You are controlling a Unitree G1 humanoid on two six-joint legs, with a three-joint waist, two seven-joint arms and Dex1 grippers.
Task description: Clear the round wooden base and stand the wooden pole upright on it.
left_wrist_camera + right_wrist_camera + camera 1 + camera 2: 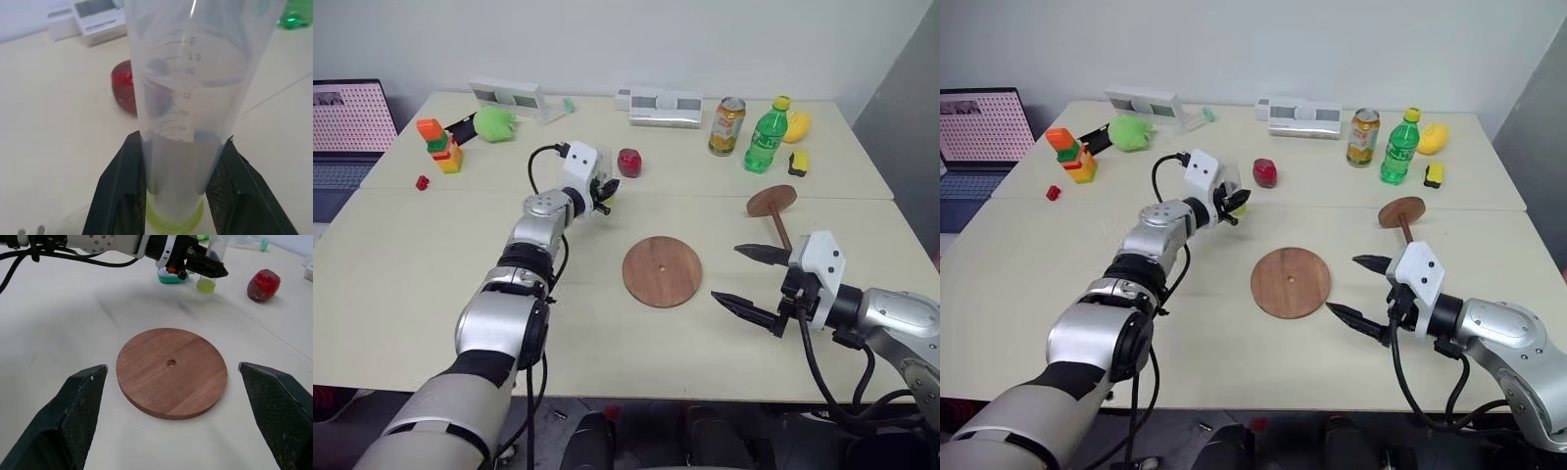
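Over on the left, the left pincer (208, 268) is clamped tight on the clear tube (195, 98), held off the bare wooden base (662, 271) mid-bench. Best move: set it down upright, away from the red object (628, 163). Right pincer (751, 279) gapes wide and empty, with the pole (773, 211) lying just beyond.
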